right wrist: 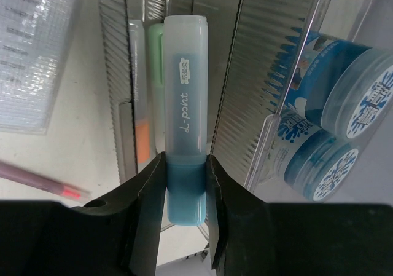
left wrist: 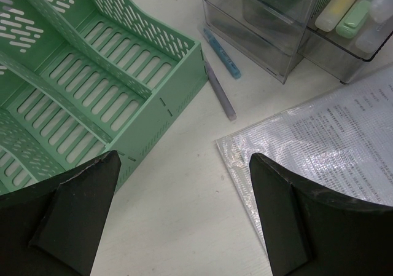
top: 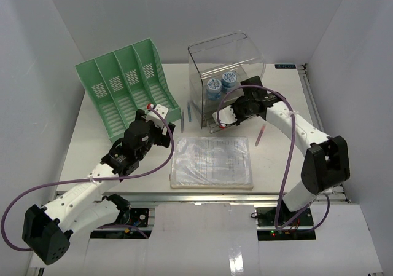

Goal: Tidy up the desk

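Observation:
The white desk point(top: 92, 147) carries a green file rack point(top: 126, 88), a clear drawer box point(top: 224, 82) and a plastic document sleeve point(top: 212, 162). My right gripper point(right wrist: 184, 184) is shut on a blue highlighter point(right wrist: 183, 104), held over the box's open drawer point(right wrist: 132, 104), where a green and an orange highlighter lie. My left gripper point(left wrist: 184, 220) is open and empty above bare desk between the rack point(left wrist: 92, 85) and the sleeve point(left wrist: 331, 141). A blue pen point(left wrist: 222, 55) and a purple pen point(left wrist: 220, 91) lie beside the rack.
Two blue-lidded jars point(top: 221, 84) stand in the box's upper part and show in the right wrist view point(right wrist: 344, 98). A red pen point(top: 260, 137) lies right of the sleeve. A metal rail point(top: 202, 196) runs along the desk's front edge.

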Available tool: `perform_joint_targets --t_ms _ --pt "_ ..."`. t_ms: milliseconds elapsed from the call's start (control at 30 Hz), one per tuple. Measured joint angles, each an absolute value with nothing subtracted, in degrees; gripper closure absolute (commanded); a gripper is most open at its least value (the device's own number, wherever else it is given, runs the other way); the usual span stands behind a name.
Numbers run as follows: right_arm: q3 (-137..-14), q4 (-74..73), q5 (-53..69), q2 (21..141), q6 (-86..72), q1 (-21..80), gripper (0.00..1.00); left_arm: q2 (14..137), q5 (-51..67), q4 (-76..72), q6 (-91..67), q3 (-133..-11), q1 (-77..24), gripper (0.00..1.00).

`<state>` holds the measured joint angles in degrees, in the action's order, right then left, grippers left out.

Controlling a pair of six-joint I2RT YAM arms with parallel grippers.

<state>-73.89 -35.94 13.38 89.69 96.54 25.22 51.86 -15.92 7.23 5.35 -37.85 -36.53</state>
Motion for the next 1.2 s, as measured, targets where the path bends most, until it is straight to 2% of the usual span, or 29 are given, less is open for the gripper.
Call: perform_joint_targets --t_ms 133,200,300,333,433,467,500,533,567,733,900,1200 --pt "-75.5 -32.6 9.1 93.5 96.2 26.1 0.42 51.9 -15.9 7.2 5.4 -37.8 -36.5 0.02" --pt "-75.8 -31.4 7.5 94.8 95.3 26.3 0.38 51.9 -15.9 7.2 5.4 -37.8 -36.5 0.02" --pt "-75.9 -31.4 6.0 95.3 92.9 26.3 0.37 51.9 -15.9 7.2 5.5 -37.8 -36.5 0.02" --pt "-75.9 -31.4 6.0 95.2 92.0 26.3 0.38 51.8 -15.9 7.2 5.5 -37.8 -36.5 0.02" --pt "-75.9 -31.6 6.9 93.8 89.8 26.3 0.52 51.8 -15.9 7.2 5.5 -37.8 -36.5 0.02" --pt "-75.9 -32.0 7.5 93.0 89.2 26.3 0.62 51.8 -15.9 7.2 5.5 -37.8 -36.5 0.02" --pt "-75.9 -32.9 8.4 91.9 88.8 26.2 0.78 51.7 -15.9 7.2 5.5 -37.8 -36.5 0.02" --pt "-75.9 -34.1 9.8 90.5 88.8 26.1 0.89 51.7 -15.8 7.2 5.5 -37.8 -36.5 0.02" --pt "-75.9 -35.5 11.2 89.0 88.8 25.9 0.92 51.6 -15.8 7.2 5.5 -37.8 -36.5 0.02" --pt "-74.7 -44.8 18.9 83.7 94.8 24.9 0.92 51.3 -15.7 7.2 5.5 -37.8 -36.5 0.02" --pt "-68.5 -49.8 20.8 87.4 102.0 24.7 0.92 51.0 -15.6 7.2 5.5 -37.8 -36.5 0.02" --pt "-68.2 -40.4 16.2 99.9 97.3 24.7 0.92 50.9 -15.6 7.2 5.5 -37.8 -36.5 0.02"
